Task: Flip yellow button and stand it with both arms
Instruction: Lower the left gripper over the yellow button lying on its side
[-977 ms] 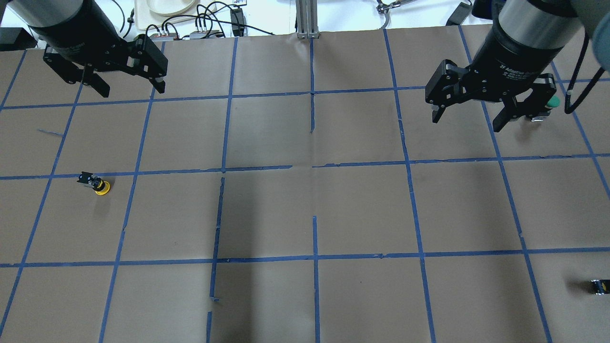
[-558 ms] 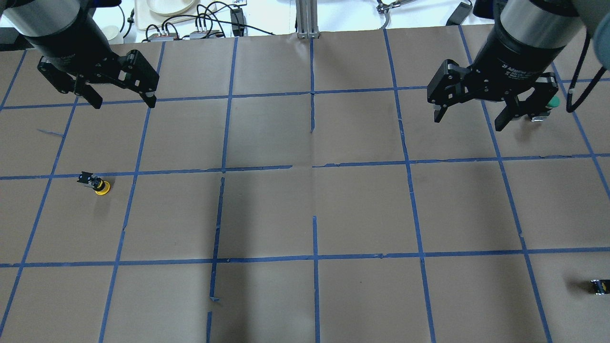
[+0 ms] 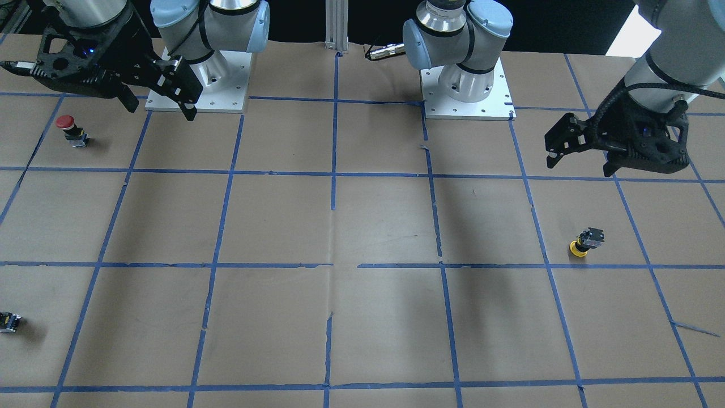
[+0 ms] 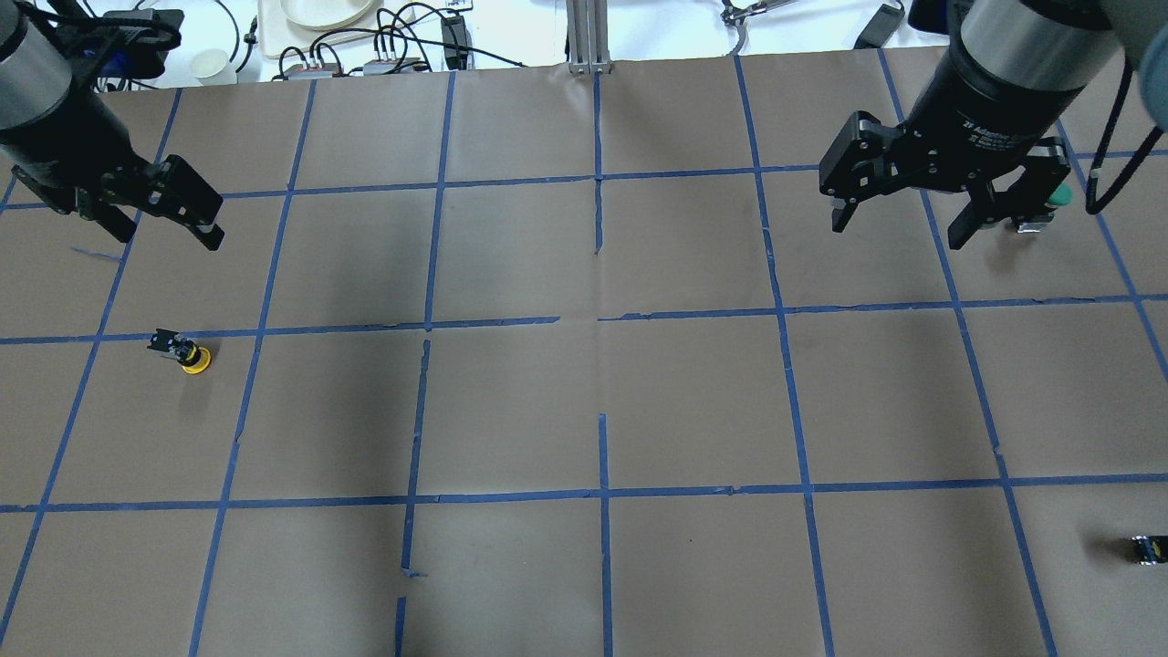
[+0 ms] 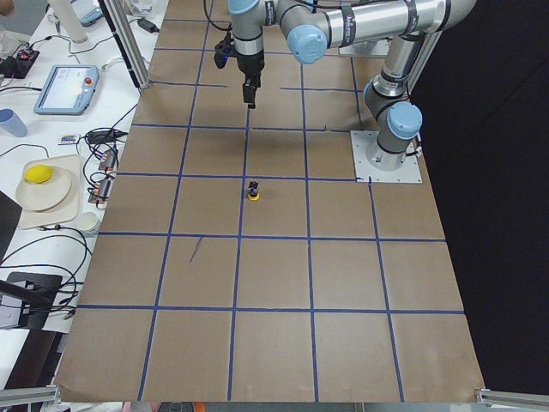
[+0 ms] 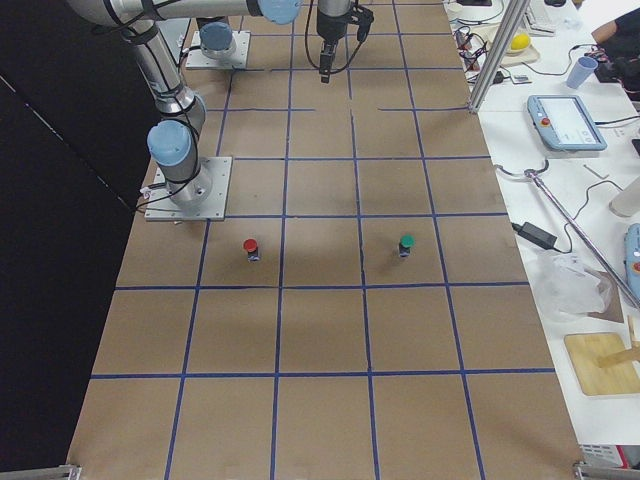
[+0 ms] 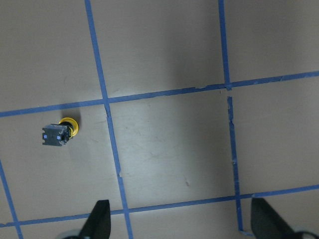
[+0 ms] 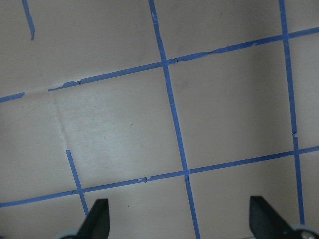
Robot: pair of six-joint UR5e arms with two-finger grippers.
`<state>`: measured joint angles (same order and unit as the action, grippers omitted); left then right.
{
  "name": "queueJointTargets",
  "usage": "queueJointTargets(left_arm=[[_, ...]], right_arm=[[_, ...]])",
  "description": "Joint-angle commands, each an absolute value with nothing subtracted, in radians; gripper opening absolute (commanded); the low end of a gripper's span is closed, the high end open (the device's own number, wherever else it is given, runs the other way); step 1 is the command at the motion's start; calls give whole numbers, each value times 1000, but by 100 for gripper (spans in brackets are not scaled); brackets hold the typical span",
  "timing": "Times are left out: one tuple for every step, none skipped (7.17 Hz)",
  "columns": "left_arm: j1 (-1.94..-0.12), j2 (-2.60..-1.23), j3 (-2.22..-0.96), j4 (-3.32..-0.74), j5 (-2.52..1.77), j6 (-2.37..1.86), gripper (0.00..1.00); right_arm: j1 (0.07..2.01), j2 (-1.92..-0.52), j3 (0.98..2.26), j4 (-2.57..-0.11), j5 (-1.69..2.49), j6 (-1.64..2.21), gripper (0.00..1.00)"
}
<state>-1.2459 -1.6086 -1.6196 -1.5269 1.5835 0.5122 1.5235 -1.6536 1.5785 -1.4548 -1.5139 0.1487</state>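
Note:
The yellow button [image 4: 187, 353] rests on the paper-covered table at the left, yellow cap down and black-grey body up. It also shows in the front view [image 3: 586, 242], the left side view [image 5: 253, 190] and the left wrist view [image 7: 59, 133]. My left gripper [image 4: 160, 228] is open and empty, above the table and behind the button; it also shows in the front view [image 3: 579, 167]. My right gripper [image 4: 897, 235] is open and empty at the far right, well away from the button. Its fingers [image 8: 97, 219] frame only bare paper.
A red-capped button [image 3: 67, 127] stands near the right arm's base. A green-capped button [image 6: 406, 243] sits just behind the right gripper. The red-capped button's dark body shows at the near right edge. Blue tape lines grid the brown paper.
My left gripper has swung left and nearer, closing on the yellow button's square. The right gripper has barely shifted. The button has not moved.

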Motion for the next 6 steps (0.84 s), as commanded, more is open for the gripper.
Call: queueJointTargets(left_arm=[[-1137, -1685, -1721, -1295, 1583, 772, 99], [-1093, -1712, -1770, -1219, 1582, 832, 99], [-1079, -1732, -1810, -1144, 1582, 904, 99], [-1059, -1771, -1837, -1056, 1583, 989, 98], [-993, -1819, -1856, -1022, 1571, 997, 98], [-962, -1842, -1858, -1020, 1572, 997, 98]], right_arm=[[1523, -1654, 1578, -1459, -1514, 149, 100], [1523, -1654, 1578, -1459, -1514, 149, 100], [1523, -1654, 1578, -1466, -1506, 149, 100], [1523, -1654, 1578, -1465, -1506, 161, 100], [1523, -1654, 1578, -1462, -1505, 161, 100], [1523, -1654, 1578, -1466, -1505, 161, 100]])
